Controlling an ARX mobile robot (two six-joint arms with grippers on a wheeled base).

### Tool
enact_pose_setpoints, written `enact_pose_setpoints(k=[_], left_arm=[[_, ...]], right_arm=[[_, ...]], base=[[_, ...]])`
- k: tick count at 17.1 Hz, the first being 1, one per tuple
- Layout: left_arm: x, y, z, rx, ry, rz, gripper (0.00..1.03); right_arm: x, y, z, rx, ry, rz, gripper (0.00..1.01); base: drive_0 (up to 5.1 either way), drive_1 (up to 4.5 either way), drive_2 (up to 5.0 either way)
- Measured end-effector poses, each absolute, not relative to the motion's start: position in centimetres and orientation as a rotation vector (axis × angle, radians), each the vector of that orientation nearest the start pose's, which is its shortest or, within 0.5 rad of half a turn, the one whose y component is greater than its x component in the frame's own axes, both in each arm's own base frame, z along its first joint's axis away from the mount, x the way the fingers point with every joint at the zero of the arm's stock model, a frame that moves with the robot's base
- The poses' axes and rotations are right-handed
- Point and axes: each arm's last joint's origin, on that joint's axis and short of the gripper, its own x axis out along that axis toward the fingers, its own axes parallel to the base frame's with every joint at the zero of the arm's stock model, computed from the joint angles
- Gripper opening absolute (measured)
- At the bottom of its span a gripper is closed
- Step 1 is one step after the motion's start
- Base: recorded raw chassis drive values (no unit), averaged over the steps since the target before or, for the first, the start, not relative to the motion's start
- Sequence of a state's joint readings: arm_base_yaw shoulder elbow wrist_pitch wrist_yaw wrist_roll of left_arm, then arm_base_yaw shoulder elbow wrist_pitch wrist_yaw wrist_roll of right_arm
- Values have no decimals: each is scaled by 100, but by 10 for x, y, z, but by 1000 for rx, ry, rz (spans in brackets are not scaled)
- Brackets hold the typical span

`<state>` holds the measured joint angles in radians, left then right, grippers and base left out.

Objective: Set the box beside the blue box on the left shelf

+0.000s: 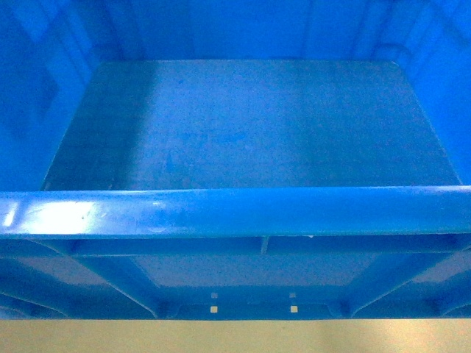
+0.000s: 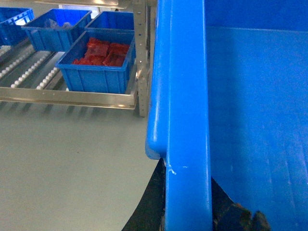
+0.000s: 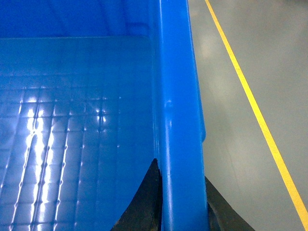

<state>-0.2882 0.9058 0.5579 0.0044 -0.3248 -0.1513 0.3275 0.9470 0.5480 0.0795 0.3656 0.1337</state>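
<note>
Now we are carrying the box (image 1: 235, 132) between our two arms, so the step in hand looks like the transport toward the left shelf (image 2: 29, 72), not yet the set-down. Our left pincer (image 2: 185, 211) is clenching on the box's left rim, one dark finger (image 2: 144, 211) showing outside the wall and another inside it. Our right pincer (image 3: 180, 207) is gripping the right rim the same way, a dark finger on each side of the wall. The box is sitting between the two pincers and filling the head view, its floor bare.

Out beyond the left pincer, the shelf is showing its rows of small white wheels. A blue box (image 2: 98, 67) holding red packets (image 2: 103, 52) is resting on it, near a steel upright (image 2: 140, 57), with other blue boxes (image 2: 53, 29) farther back. Grey floor (image 2: 67, 163) is lying between our box and the shelf, so they are apart. Outside the right pincer a yellow line (image 3: 255, 115) is running along the floor.

Next, we judge, both arms are needing to bring the box level to the rollers beside that blue box, keeping both grips firm until it is resting.
</note>
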Motion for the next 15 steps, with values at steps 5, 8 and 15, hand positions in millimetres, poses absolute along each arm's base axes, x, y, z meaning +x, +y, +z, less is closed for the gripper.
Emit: enact_pose_setpoints(k=[5,8,15], left_arm=[[192,-47,252,-46,324,61,8],[192,-47,252,-46,323,61,8],[192,-47,252,-46,325,61,8]], right_arm=[[197,56,248,24,296,-58,10],[197,56,248,24,297,-58,10],[197,56,248,24,298,-57,10]], base=[[-496,243,243],[-493,271,212],[-477,358,129]])
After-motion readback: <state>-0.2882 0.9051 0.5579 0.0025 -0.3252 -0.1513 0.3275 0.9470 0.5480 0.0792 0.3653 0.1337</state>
